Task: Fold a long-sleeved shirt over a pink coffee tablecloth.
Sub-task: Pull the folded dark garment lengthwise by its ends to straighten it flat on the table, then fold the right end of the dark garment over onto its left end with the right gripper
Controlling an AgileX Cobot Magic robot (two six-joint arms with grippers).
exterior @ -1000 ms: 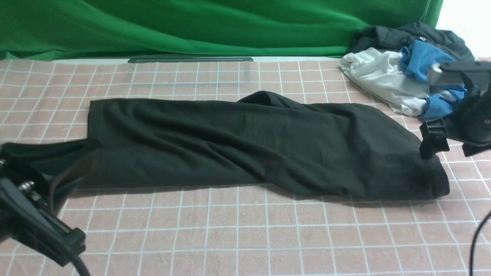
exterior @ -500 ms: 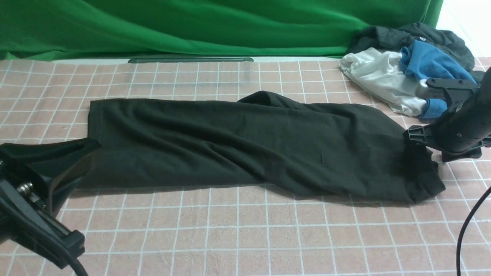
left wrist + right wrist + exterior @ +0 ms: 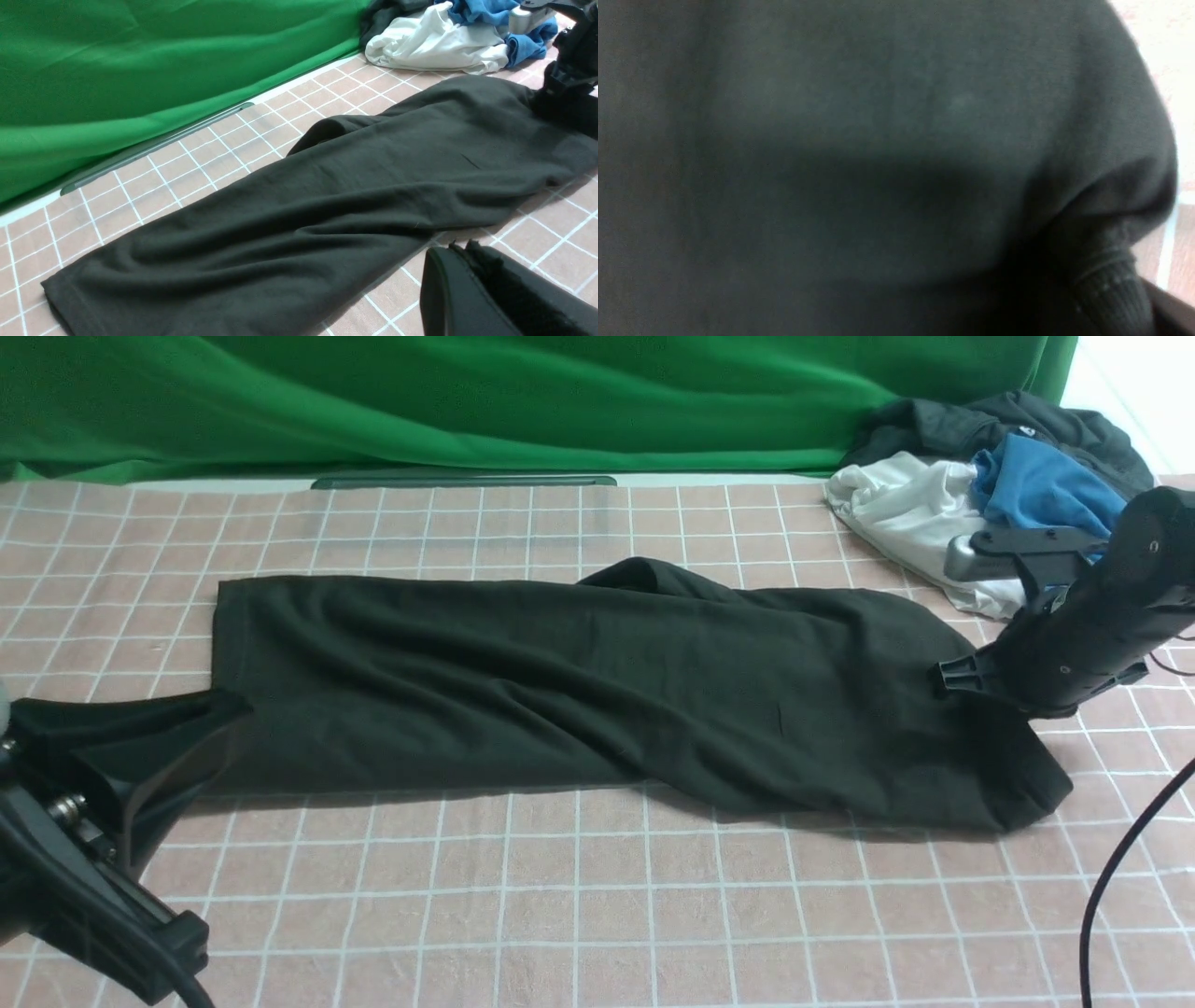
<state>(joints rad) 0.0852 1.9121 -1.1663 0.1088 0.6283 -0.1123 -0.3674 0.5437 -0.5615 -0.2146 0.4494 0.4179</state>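
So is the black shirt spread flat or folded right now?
Folded: the shirt lies as a long, wrinkled strip across the checked cloth, its right end bunched at the right gripper.

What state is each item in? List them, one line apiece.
Long-sleeved shirt: partly folded, creased, right end gathered up
Pink coffee tablecloth: spread out under the shirt
Right hand: closed on the shirt's right end
Left hand: shut, holding nothing
White garment: crumpled
Blue garment: crumpled

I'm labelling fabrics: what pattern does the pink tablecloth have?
Thin white grid lines on the tablecloth, clearest in front view.
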